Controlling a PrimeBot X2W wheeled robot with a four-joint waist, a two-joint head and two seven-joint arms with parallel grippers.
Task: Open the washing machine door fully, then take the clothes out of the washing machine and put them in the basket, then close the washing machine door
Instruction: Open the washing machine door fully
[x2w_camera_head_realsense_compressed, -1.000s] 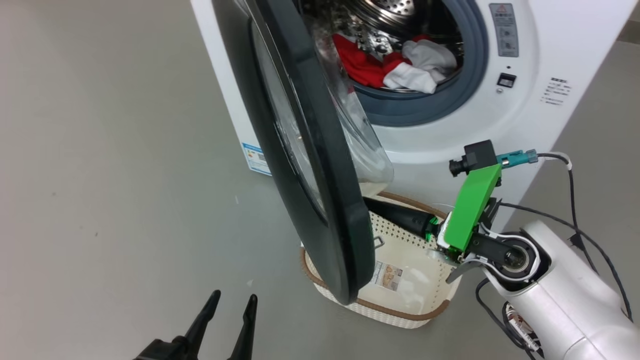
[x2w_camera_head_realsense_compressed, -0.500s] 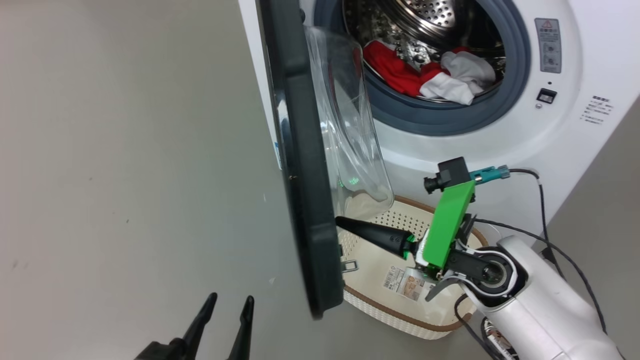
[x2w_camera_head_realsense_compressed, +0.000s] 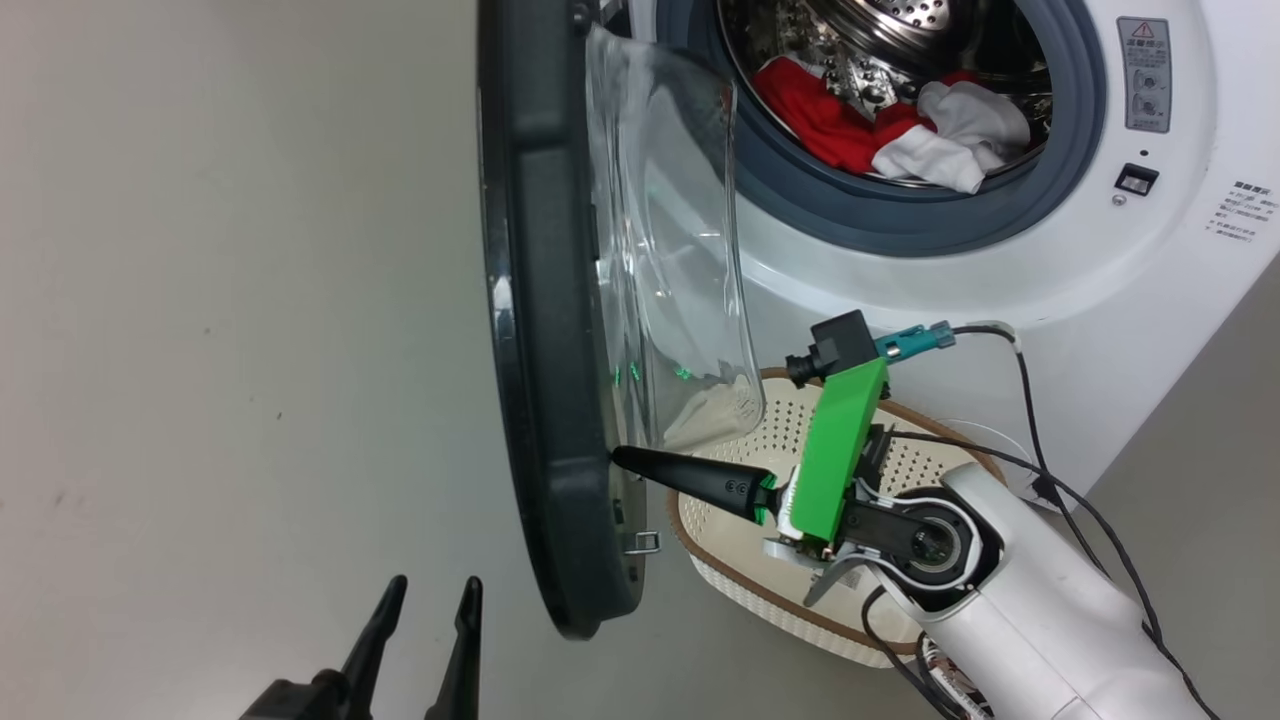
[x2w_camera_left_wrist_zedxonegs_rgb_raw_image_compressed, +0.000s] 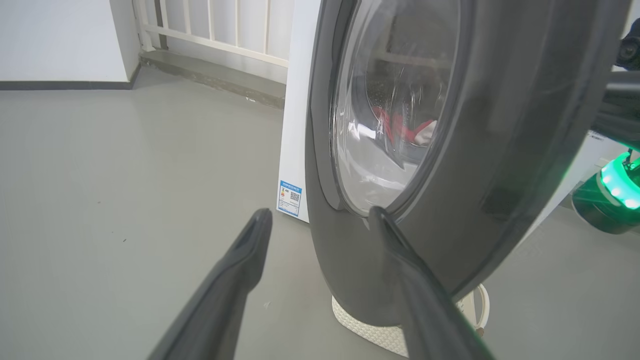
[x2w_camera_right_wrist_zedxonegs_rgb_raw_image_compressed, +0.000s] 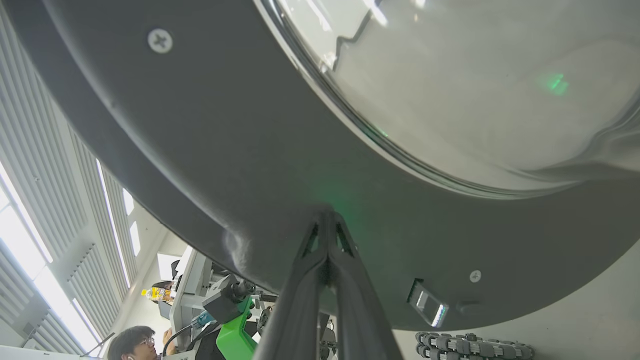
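Now the washing machine door (x2w_camera_head_realsense_compressed: 540, 400) stands edge-on, swung out from the washing machine (x2w_camera_head_realsense_compressed: 1000, 290). The right gripper (x2w_camera_head_realsense_compressed: 622, 458), jaws together, touches its tip to the door's dark inner rim. The left gripper (x2w_camera_head_realsense_compressed: 434, 582) hovers beside the door, jaws apart and empty. The clothes (x2w_camera_head_realsense_compressed: 880, 130) lie in the drum (x2w_camera_head_realsense_compressed: 900, 25); the basket (x2w_camera_head_realsense_compressed: 770, 610) sits on the floor (x2w_camera_head_realsense_compressed: 220, 300) below.

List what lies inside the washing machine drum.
Red and white clothes lie bunched at the front of the perforated steel drum. Whatever lies beneath that bundle is covered.
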